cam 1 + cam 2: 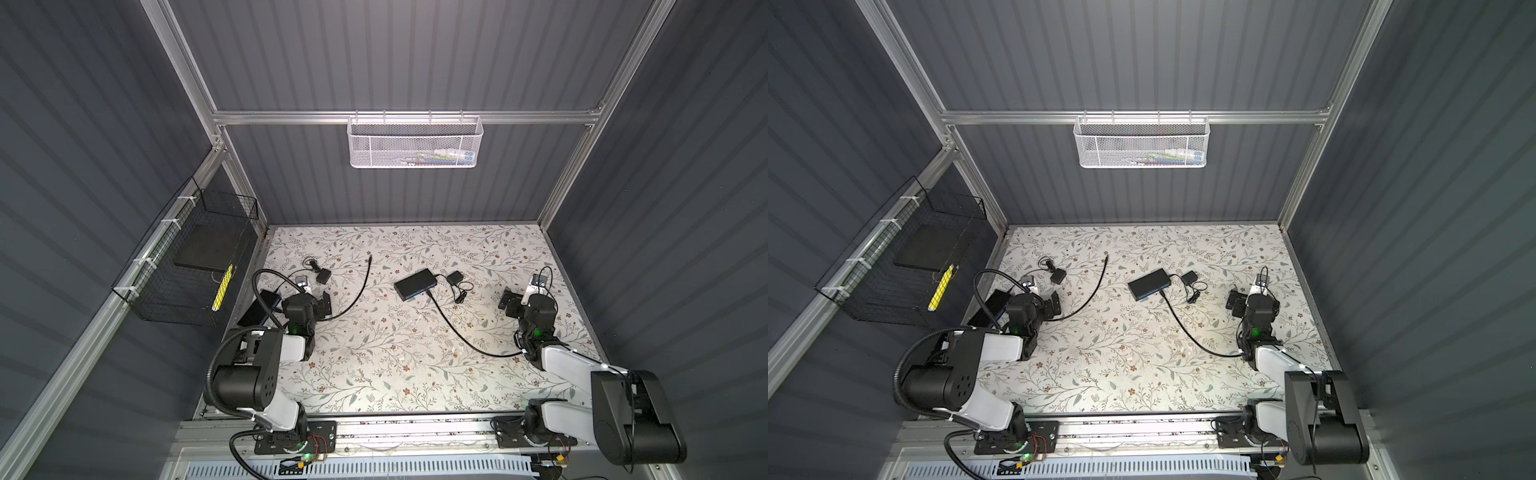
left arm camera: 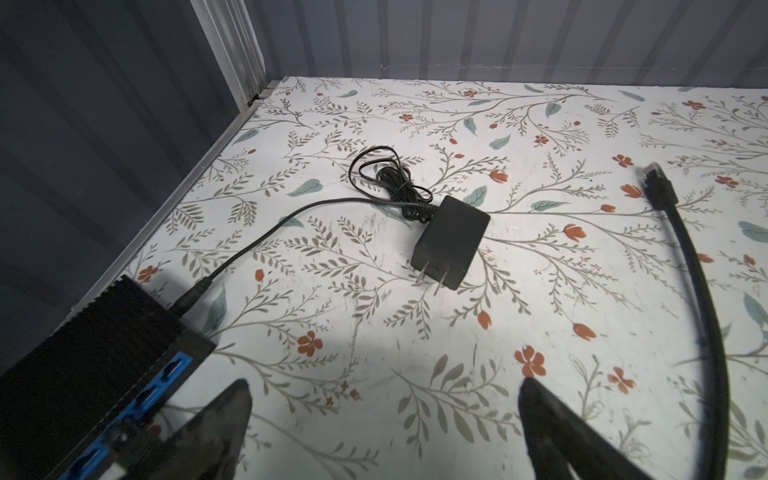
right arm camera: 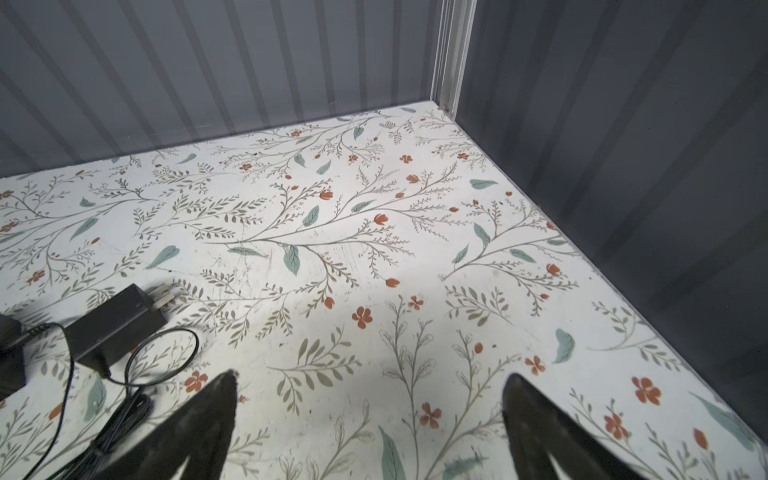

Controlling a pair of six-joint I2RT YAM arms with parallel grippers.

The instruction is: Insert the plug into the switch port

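- Both arms sit tucked at their own sides of the floral table [image 1: 374, 374], so we reckon nothing is being worked on right now. The left gripper [image 2: 384, 386] has its jaws spread wide with only tabletop between them. Same for the right gripper [image 3: 372, 379]: wide apart and empty.
- The centre switch [image 1: 415, 284] lies flat mid-table with its blue face angled toward the arms, presumably so the sockets are reachable.
- A black cable [image 1: 457, 332] runs from that face toward the right arm. In both top views its end looks seated in the switch port [image 1: 427, 291], but it's too small for us to swear to.
- A wall adapter [image 3: 116, 324] lies just beside that switch with its prongs bare.
- A second switch [image 2: 91, 365] hugs the left wall just beside the left gripper, and has its own adapter [image 2: 453, 245] nearby.
- A loose plug [image 2: 658, 183], Ethernet-style, lies free and well apart from both switches. Its cord curves back past the left gripper.
- If that's the plug meant, we'd pinch it just behind the head, leaving the clip clear.
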